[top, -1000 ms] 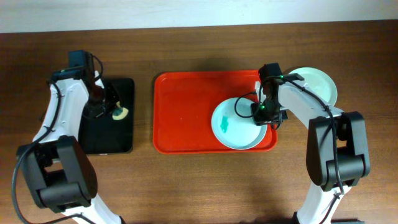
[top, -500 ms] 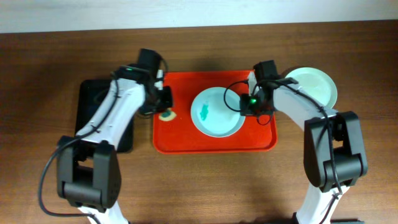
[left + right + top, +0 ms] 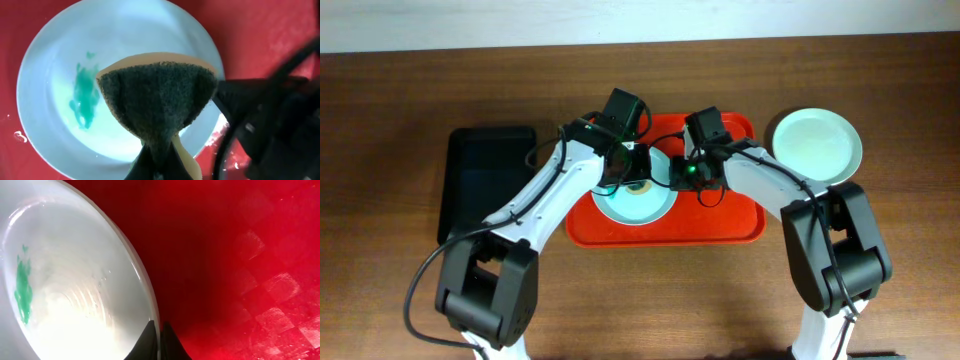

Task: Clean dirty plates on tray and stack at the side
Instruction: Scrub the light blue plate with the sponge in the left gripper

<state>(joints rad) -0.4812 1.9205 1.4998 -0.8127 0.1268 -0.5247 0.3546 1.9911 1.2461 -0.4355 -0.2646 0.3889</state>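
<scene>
Here, sponge [image 3: 157, 95] over smeared plate [image 3: 55, 55].

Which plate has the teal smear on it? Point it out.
The plate on the red tray, under the sponge: a teal smear marks its inside. The other plate, on the table right of the tray, looks clean.

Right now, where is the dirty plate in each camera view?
Overhead: dirty plate, left-centre of the red tray, partly hidden.
Left wrist: dirty plate fills most of the frame, behind the sponge.
Right wrist: dirty plate fills the left half.
Shared landmark: the red tray beneath it.
</scene>
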